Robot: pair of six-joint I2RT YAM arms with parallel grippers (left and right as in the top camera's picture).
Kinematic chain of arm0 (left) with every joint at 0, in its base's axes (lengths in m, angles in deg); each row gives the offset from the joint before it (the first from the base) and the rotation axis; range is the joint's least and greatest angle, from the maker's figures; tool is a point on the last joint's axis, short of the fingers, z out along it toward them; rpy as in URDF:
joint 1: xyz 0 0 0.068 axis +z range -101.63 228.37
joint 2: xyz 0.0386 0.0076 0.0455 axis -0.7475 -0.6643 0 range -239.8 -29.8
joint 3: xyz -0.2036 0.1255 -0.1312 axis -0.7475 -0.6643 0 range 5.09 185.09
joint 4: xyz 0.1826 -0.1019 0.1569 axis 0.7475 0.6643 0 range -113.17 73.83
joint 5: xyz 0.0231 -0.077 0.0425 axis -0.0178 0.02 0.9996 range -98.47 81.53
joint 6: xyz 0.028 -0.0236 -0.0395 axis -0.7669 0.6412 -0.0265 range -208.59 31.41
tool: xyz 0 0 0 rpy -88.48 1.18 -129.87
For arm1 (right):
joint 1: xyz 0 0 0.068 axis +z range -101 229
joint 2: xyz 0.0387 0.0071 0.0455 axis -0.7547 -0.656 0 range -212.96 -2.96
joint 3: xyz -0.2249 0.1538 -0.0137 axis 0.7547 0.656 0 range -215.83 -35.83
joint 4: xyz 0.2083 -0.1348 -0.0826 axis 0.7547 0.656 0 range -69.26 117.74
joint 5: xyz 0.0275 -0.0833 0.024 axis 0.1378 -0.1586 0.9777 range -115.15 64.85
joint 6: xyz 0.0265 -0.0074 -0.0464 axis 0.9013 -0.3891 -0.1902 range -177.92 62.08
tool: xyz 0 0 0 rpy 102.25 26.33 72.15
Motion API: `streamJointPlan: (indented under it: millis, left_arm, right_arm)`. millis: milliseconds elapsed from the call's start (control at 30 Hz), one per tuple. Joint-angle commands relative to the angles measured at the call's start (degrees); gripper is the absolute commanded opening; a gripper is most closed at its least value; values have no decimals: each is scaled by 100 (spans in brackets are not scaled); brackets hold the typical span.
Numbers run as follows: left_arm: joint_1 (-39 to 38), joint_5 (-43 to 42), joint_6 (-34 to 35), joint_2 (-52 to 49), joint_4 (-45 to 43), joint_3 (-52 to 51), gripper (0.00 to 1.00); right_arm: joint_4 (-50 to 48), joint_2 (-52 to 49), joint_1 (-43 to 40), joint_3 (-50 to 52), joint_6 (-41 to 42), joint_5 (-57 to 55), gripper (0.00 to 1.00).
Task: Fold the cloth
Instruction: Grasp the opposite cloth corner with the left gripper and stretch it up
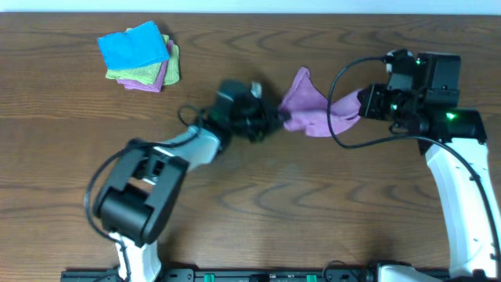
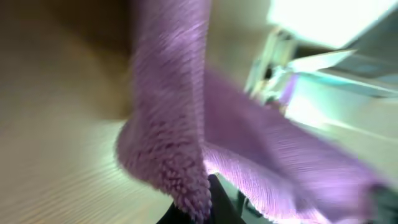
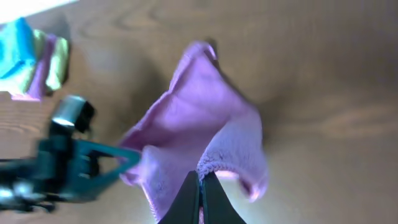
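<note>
1. Reaching in over the far half of the table [image 1: 274, 211], your left gripper [image 1: 270, 121] comes from the left and your right gripper [image 1: 358, 104] from the right. They face each other around the middle of the wood.
2. Your left gripper is clamped on the left end of the cloth [image 1: 307, 106]. The left wrist view is blurred, but there the lilac pile bunches right against the dark finger [image 2: 221, 202].
3. Your right gripper has its fingers pressed together, pinching the cloth's right end. The right wrist view shows the fabric tucked in at the two tips.
4. Between the two grips the cloth is bunched and crumpled rather than flat, and one loose corner points toward the far side of the table. You cannot tell whether its lowest fold touches the wood.
5. Farthest off, near the far left corner and well apart from both grippers, sits a stack of folded cloths [image 1: 141, 56]. A bright blue one is on top, with light green and a purple edge below.
</note>
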Motion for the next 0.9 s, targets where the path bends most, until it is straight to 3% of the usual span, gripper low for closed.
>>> streamJointPlan:
  millis: [0,200,567,867]
  left_arm:
    - [426,-345,-195,319,70,544,5]
    - [966,-553,-109,319,210,1379,6]
    - [1196,-608,-131,319,389,2247,6]
    - [1469,450,-210,315,662,2323,6]
  right_arm:
    - [-280,4,118,0,-122,35,1]
    - [-673,4,116,0,-76,37,1]
    - [-1294,2,118,-2,76,37,1]
    - [-2564,-715,116,-9,291,35,1]
